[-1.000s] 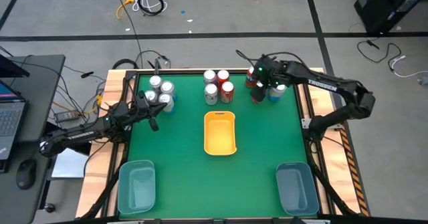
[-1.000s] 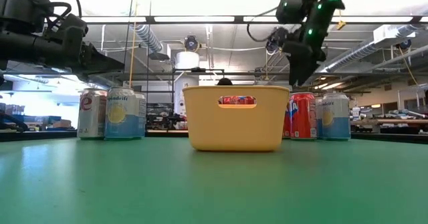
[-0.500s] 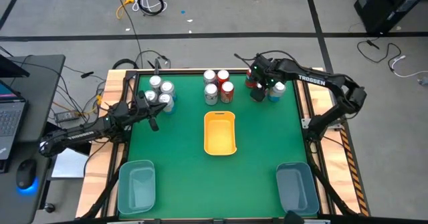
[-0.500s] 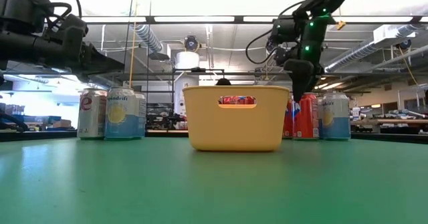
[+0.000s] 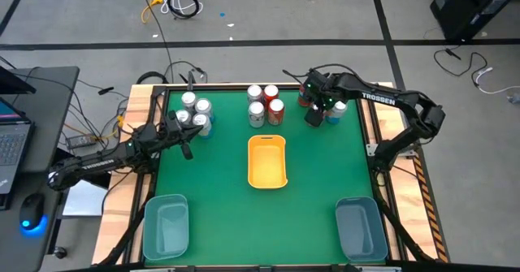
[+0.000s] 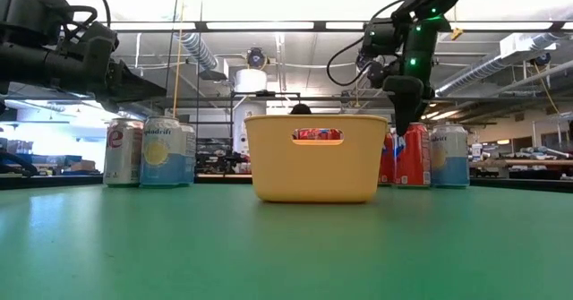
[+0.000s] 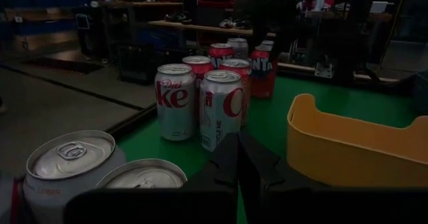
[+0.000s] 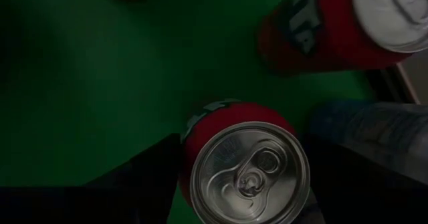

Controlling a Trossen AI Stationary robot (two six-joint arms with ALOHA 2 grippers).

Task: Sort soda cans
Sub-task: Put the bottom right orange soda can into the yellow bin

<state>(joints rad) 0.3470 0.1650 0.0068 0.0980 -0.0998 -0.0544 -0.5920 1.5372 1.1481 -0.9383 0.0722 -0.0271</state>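
Note:
Soda cans stand upright on the green table in three clusters: silver and light blue at the far left (image 5: pixel 195 114), silver and red at the far middle (image 5: pixel 266 104), red and light blue at the far right (image 5: pixel 323 101). My right gripper (image 5: pixel 314 114) is open, pointing down over a red can (image 8: pixel 251 170) of the right cluster, with a finger (image 8: pixel 144 180) on either side of its top. It also shows in the low view (image 6: pixel 400 125). My left gripper (image 7: pixel 237 164) is shut and empty, just near of the left cluster (image 5: pixel 187 148). My right gripper comes at the red can's top rim (image 8: pixel 200 150) from above, one finger on each side. I cannot tell whether the fingers touch the can. The can stands upright on the table.
A yellow bin (image 5: pixel 267 161) stands at the table's middle. Two translucent blue-grey bins stand at the near left (image 5: pixel 166 226) and near right (image 5: pixel 360 227). A second red can (image 8: pixel 348 30) and a light blue can (image 8: pixel 381 137) stand close beside the straddled one.
My right gripper has gone down over the right cluster until its fingers reach the red can's top. The cans have kept still.

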